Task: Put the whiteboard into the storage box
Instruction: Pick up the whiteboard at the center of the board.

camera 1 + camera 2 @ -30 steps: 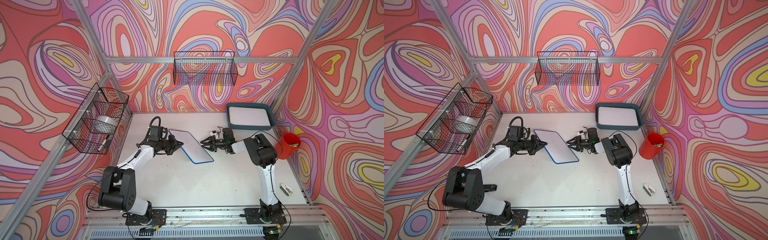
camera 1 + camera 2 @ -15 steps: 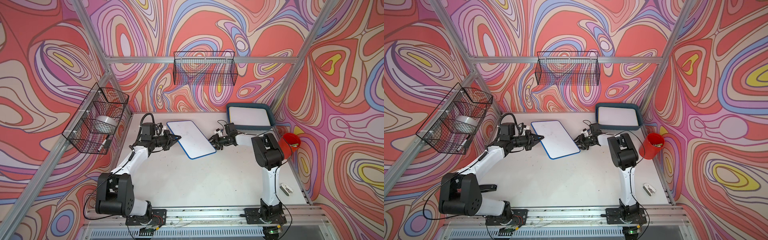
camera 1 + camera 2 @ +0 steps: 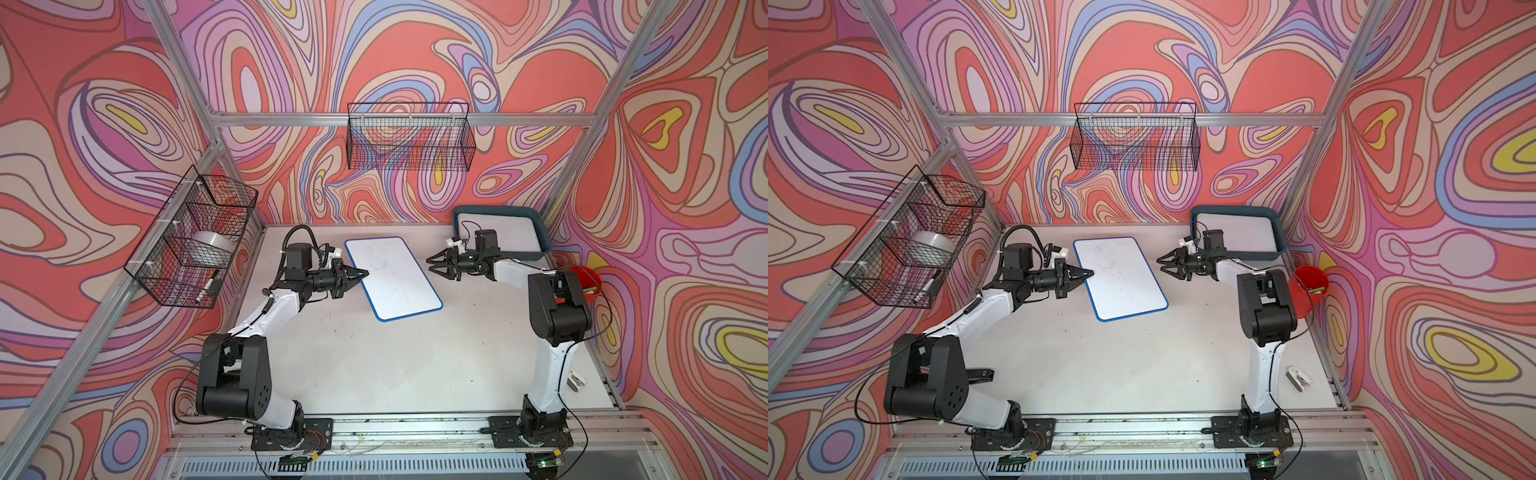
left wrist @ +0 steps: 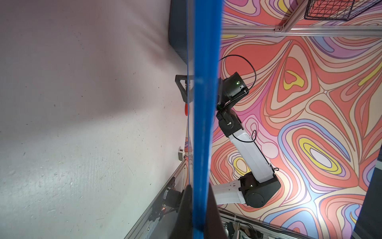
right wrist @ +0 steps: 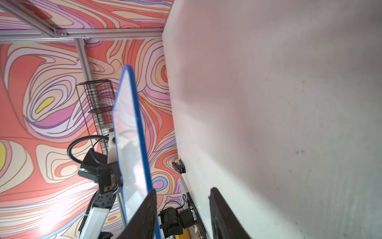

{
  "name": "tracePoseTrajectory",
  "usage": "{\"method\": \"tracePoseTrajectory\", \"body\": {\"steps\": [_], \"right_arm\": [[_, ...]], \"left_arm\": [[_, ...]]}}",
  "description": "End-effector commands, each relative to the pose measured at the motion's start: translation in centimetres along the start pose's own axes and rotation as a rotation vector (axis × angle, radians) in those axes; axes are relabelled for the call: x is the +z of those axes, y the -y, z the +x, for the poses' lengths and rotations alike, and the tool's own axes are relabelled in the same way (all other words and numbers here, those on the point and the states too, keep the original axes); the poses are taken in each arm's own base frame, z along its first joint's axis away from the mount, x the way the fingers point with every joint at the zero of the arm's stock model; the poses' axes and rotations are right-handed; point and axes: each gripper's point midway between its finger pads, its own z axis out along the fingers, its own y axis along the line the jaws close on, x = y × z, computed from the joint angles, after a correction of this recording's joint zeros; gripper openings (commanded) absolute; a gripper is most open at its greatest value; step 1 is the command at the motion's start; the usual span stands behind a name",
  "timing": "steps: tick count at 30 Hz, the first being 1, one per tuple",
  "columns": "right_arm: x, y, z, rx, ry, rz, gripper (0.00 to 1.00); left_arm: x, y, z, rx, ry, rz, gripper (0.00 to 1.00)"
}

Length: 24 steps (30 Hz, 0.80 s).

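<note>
The whiteboard [image 3: 392, 276] [image 3: 1121, 278], white with a blue rim, hangs above the table's middle, face up and slightly tilted. My left gripper [image 3: 365, 273] [image 3: 1090, 273] is shut on its left long edge; the left wrist view shows the blue edge [image 4: 203, 103] pinched between the black fingers [image 4: 186, 200]. My right gripper [image 3: 430, 265] [image 3: 1159, 264] stands open just off the board's right edge, with nothing between its fingers [image 5: 217, 200]; there the board [image 5: 128, 134] lies beside one finger. The teal storage box [image 3: 494, 209] [image 3: 1280, 232] sits at the back right, holding a white board.
A red bucket [image 3: 584, 276] stands at the right wall behind the right arm. Black wire baskets hang on the back wall [image 3: 409, 141] and the left wall [image 3: 195, 237], the latter holding a tape roll and a marker. A small white clip [image 3: 577, 380] lies front right.
The left arm has lifted the whiteboard from a steep tilt near the table to nearly flat, higher and farther back. The right gripper has moved back with it, still open.
</note>
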Motion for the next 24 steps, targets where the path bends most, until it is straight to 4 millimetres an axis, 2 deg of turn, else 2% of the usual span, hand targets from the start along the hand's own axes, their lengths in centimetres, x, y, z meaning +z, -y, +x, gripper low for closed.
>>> {"method": "tracePoseTrajectory", "body": {"steps": [1,4,12,24], "right_arm": [[-0.1,-3.5,0.7,-0.055,-0.043,-0.092,0.44],[-0.3,-4.2,1.3,-0.066,-0.066,-0.121,0.44],[0.4,-3.5,3.0,-0.061,-0.113,-0.096,0.43],[1.1,-6.2,4.7,-0.103,-0.233,-0.171,0.24]], "left_arm": [[-0.2,2.2,0.5,0.103,-0.052,0.084,0.00],[-0.2,2.3,0.4,0.108,-0.051,0.089,0.00],[-0.1,3.6,0.0,0.128,-0.067,0.124,0.00],[0.5,3.6,0.7,0.114,-0.123,0.137,0.00]]}}
